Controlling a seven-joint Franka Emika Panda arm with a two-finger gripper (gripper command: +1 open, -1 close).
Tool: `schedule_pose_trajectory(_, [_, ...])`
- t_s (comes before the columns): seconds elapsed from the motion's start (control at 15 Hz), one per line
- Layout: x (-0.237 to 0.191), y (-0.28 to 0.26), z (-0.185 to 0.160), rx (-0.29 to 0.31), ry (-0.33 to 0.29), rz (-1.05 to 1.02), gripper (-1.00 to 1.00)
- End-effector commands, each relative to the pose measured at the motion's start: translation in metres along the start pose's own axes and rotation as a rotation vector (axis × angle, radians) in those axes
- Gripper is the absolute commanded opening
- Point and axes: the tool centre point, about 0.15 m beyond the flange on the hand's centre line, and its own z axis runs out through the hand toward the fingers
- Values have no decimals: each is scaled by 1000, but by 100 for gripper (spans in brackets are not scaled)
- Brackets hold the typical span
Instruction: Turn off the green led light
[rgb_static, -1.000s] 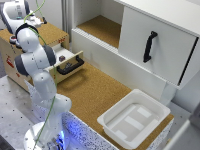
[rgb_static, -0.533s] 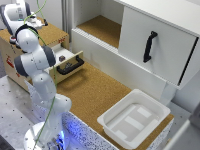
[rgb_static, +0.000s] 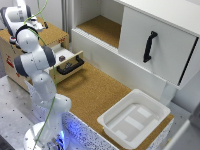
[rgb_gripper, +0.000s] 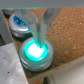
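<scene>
The green LED light (rgb_gripper: 37, 50) is a round button in a silver ring, glowing bright green on the cork top of a wooden box. In the wrist view my gripper (rgb_gripper: 41, 31) is right above it, fingers pressed together, tips at or just over the lit dome; I cannot tell if they touch. In the exterior view the gripper (rgb_static: 36, 22) hangs over the box top (rgb_static: 55, 35) at the far left, and the light itself is hidden behind the arm.
A second round button with a blue cap (rgb_gripper: 22, 22) sits beside the green one. The box's drawer (rgb_static: 70, 62) stands open with a black handle. A white tray (rgb_static: 132, 120) lies on the cork table (rgb_static: 95, 92). A white cabinet door (rgb_static: 149, 46) is at the back.
</scene>
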Motion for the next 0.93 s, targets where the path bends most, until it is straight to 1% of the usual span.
schedule_pose_trajectory(0.0, [-31,-5,25,18,107,-3,-100])
schedule_pose_trajectory(0.33, [-27,-5,42,45,85,-32,-100])
schedule_pose_trajectory(0.53, [-25,-3,43,37,65,-47,-100])
schedule_pose_trajectory(0.6, [-27,1,30,11,63,-39,-100])
schedule_pose_trajectory(0.67, [-28,7,10,-25,59,-35,-100])
schedule_pose_trajectory(0.73, [-32,16,-13,-60,72,-15,-100])
schedule_pose_trajectory(0.87, [-36,34,-54,-122,62,3,-100])
